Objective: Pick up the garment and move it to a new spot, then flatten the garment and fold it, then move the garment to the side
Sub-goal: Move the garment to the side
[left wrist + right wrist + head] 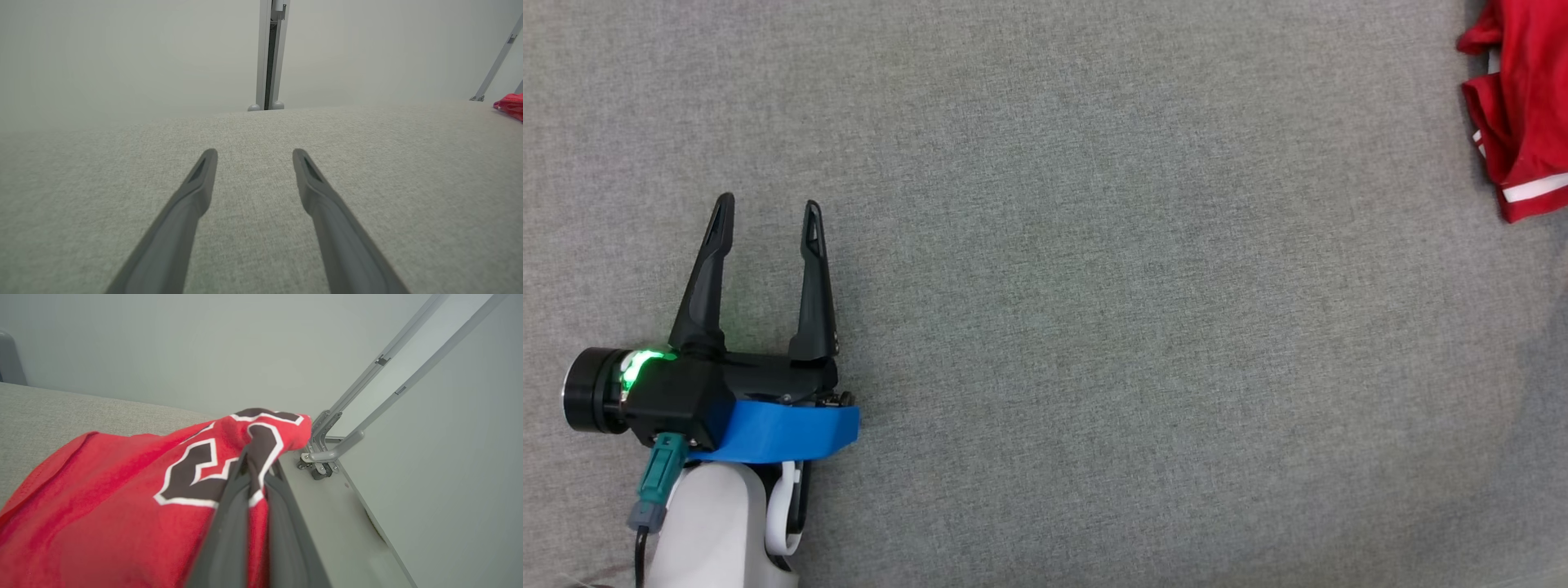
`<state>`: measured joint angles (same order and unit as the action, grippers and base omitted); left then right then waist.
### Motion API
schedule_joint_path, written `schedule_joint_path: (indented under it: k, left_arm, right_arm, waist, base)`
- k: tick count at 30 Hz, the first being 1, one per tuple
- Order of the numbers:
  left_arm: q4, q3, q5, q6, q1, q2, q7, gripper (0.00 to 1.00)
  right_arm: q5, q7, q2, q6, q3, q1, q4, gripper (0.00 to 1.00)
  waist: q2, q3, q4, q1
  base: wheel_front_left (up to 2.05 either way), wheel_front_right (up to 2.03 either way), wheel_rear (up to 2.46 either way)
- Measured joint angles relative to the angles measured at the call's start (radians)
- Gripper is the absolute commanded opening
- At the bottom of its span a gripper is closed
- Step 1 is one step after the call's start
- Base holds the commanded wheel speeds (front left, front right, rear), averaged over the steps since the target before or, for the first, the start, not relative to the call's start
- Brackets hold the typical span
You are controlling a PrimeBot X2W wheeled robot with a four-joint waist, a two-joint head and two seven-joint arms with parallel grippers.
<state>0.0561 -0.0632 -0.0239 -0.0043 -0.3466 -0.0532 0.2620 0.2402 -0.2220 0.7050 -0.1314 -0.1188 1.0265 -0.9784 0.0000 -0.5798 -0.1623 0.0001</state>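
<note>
Right wrist view: right end effector point(260, 459) pinching red garment point(102, 498), emblem point(192, 479) visible. Head view: left end effector point(768, 202) spread, empty.

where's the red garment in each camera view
Head view: red garment in the top right corner.
Left wrist view: garment small at the far right edge.
Right wrist view: garment lower left to centre, pinched in the right gripper.
Shared landmark: grey fabric surface.
</note>
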Motion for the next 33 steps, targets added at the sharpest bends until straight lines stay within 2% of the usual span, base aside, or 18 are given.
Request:
schedule_joint_path:
  k: [1, 2, 10, 14, 23, 28, 33]
  left_arm:
    - [0.000, 0.000, 0.000, 0.000, -0.001, 0.000, 0.001, 1.00]
    - [0.000, 0.000, 0.000, 0.000, -0.003, 0.000, 0.001, 1.00]
    - [0.012, 0.004, -0.002, 0.003, -0.003, -0.001, 0.001, 1.00]
    - [0.020, 0.006, -0.011, 0.003, 0.008, 0.000, 0.001, 1.00]
    - [0.037, 0.029, -0.042, 0.012, 0.087, 0.001, 0.001, 1.00]
    - [0.043, 0.043, -0.054, 0.012, 0.132, 0.001, 0.000, 1.00]
    - [0.054, 0.053, -0.066, 0.012, 0.170, 0.002, 0.001, 1.00]
  right_arm:
    - [-0.001, -0.005, 0.000, 0.000, 0.001, 0.006, -0.012, 0.63]
    - [-0.003, -0.007, 0.000, 0.000, 0.002, 0.014, -0.027, 1.00]
    - [-0.067, -0.036, 0.001, 0.000, 0.048, 0.031, -0.068, 1.00]
    - [-0.096, -0.040, -0.029, 0.000, 0.080, 0.022, 0.032, 1.00]
    - [-0.156, -0.042, -0.225, 0.000, 0.137, -0.219, 0.348, 1.00]
    - [-0.156, -0.042, -0.325, 0.000, 0.115, -0.351, 0.483, 1.00]
    - [-0.140, -0.042, -0.395, 0.000, 0.072, -0.476, 0.585, 1.00]
  waist:
    - [0.0000, -0.002, 0.000, 0.0000]
    - [0.0000, -0.003, 0.000, 0.0000]
    - [0.0000, 0.034, -0.009, -0.0001]
    - [0.0000, 0.070, -0.012, -0.0001]
    - [0.0000, 0.195, 0.001, -0.0001]
    - [0.0000, 0.266, 0.025, -0.0002]
    - [0.0000, 0.328, 0.052, -0.0002]
  base:
    - [0.00, 0.00, 0.00]
    - [0.00, 0.00, 0.00]
    - [0.00, 0.00, 0.00]
    - [0.00, 0.00, 0.00]
    - [0.00, 0.00, 0.00]
    - [0.00, 0.00, 0.00]
    - [0.00, 0.00, 0.00]
